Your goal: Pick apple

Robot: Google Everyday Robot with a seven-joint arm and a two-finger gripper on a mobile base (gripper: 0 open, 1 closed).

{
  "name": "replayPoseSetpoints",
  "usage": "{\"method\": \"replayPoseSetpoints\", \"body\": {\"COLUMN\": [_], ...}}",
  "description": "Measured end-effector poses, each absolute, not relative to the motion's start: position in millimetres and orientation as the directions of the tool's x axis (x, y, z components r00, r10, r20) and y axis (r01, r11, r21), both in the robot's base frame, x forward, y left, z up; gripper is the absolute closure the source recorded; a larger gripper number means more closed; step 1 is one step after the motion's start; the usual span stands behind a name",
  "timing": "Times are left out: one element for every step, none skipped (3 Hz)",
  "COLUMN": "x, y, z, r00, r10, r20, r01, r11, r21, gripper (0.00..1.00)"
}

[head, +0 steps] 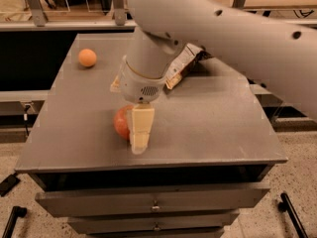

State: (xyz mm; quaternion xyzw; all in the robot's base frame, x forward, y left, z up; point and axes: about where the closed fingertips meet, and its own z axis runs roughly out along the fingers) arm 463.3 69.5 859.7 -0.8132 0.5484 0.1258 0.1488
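Claw low, adj. to apple

Light: warm, fairly dim; we read it as overhead.
Shadows: soft, on table under arm.
Gripper: near side, against apple, palest patch we see.

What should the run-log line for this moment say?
step: apple not yet lifted | tool: down at apple, partly hiding it | apple: on table, near front | orange fruit: far corner, apart
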Motion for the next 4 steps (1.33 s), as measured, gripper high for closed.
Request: {"method": "replayPoseSetpoints", "body": {"x": [463, 462, 461, 461], "y": [71, 71, 72, 72], "z": [858, 858, 858, 868], "r00": [0.368, 0.37, 0.372, 0.383], "r10": [-0.854, -0.853, -0.853, -0.834], "r20": [-0.368, -0.367, -0.366, -0.398], "r01": [-0.929, -0.928, -0.927, -0.923], "r11": [-0.357, -0.359, -0.361, -0.362], "r21": [-0.102, -0.102, -0.102, -0.131], "gripper": [0.06, 0.29, 0.52, 0.75]}}
